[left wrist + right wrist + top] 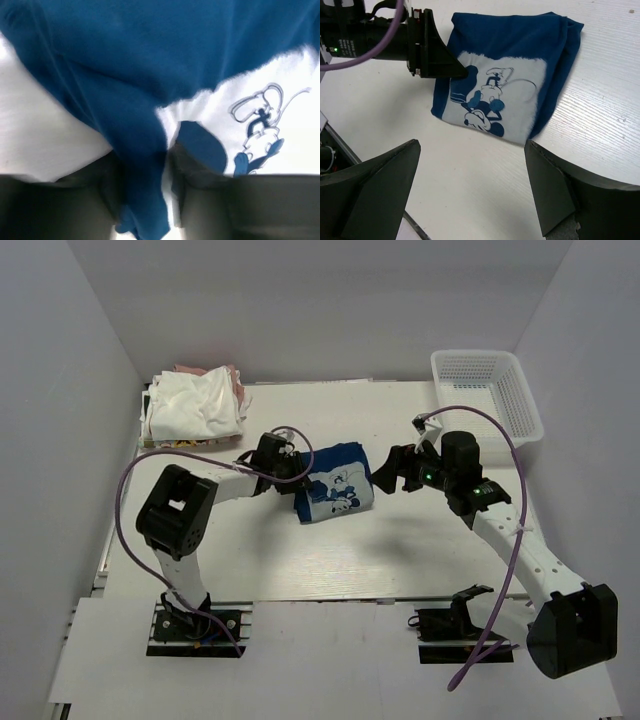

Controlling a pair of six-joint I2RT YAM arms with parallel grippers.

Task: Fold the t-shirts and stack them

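Pinching the navy shirt [343,483] at its edge is the left end effector [299,483]; the right end effector [398,472] hangs spread wide, near the basket [521,406].

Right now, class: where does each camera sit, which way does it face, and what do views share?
Top: above and behind, facing down at the table; left arm, right arm, shirt, basket show.
Left wrist: faces along the left fingers, shirt fold between them.
Right wrist: faces down past the open right fingers at the shirt.
Shared: all show the shirt.
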